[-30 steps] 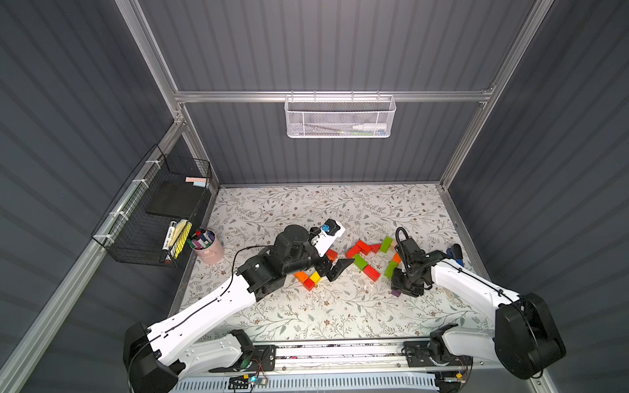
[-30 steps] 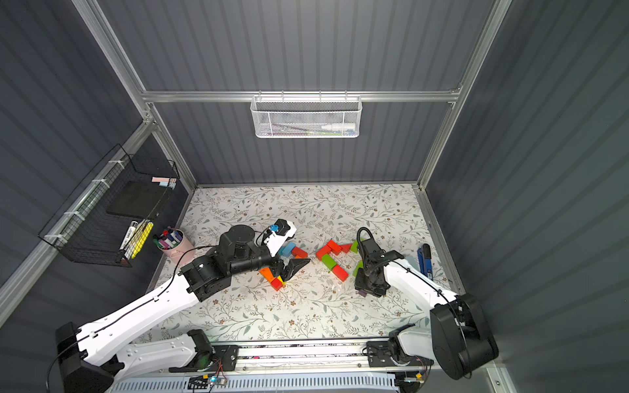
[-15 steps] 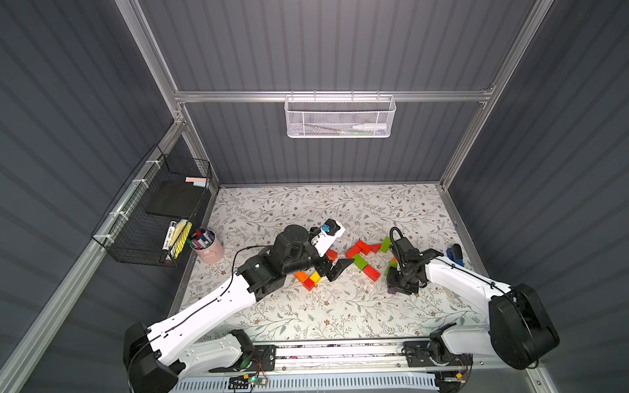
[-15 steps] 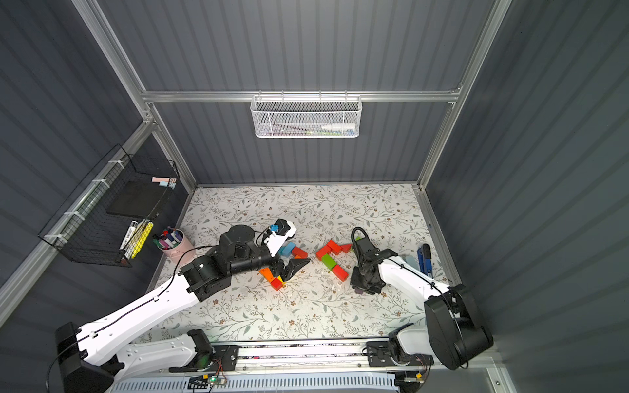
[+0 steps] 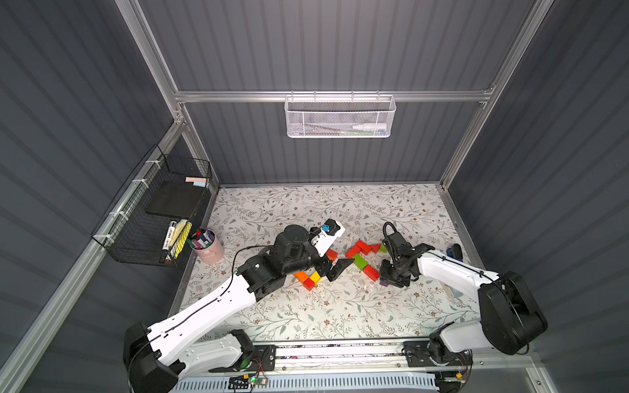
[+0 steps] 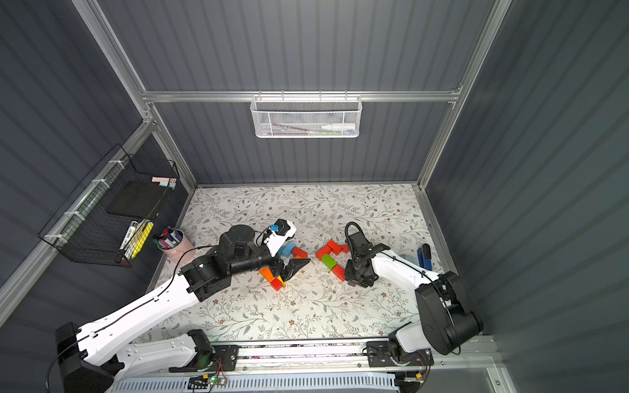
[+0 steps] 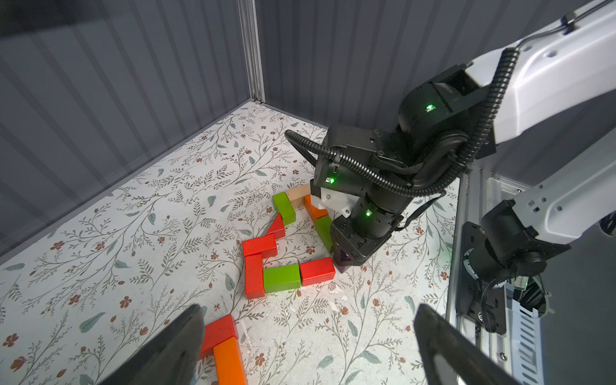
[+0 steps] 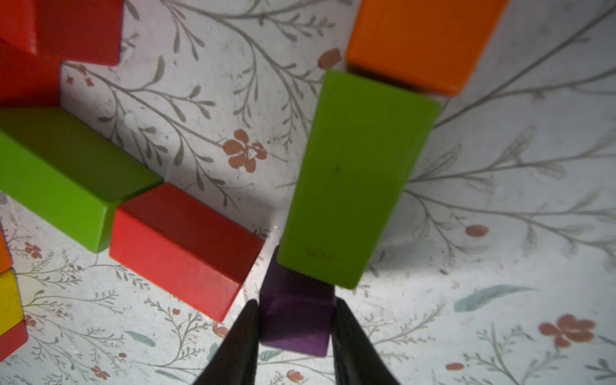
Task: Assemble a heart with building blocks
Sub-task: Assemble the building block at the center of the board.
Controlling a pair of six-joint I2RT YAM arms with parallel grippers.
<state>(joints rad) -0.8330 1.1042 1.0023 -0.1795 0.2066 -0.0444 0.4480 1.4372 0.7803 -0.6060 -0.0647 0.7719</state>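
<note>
One purple cube (image 8: 296, 323) (dark, matte) sits clamped in right fingers (image 8: 240, 350); left fingers (image 7: 166, 350) apart.

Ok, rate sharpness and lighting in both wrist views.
Right wrist view: very close, slightly soft; the purple block sits in shade between dark, blurred fingers of the right gripper. Left wrist view: evenly lit, the red and green blocks crisp, fingers of the left gripper blurred up close.
</note>
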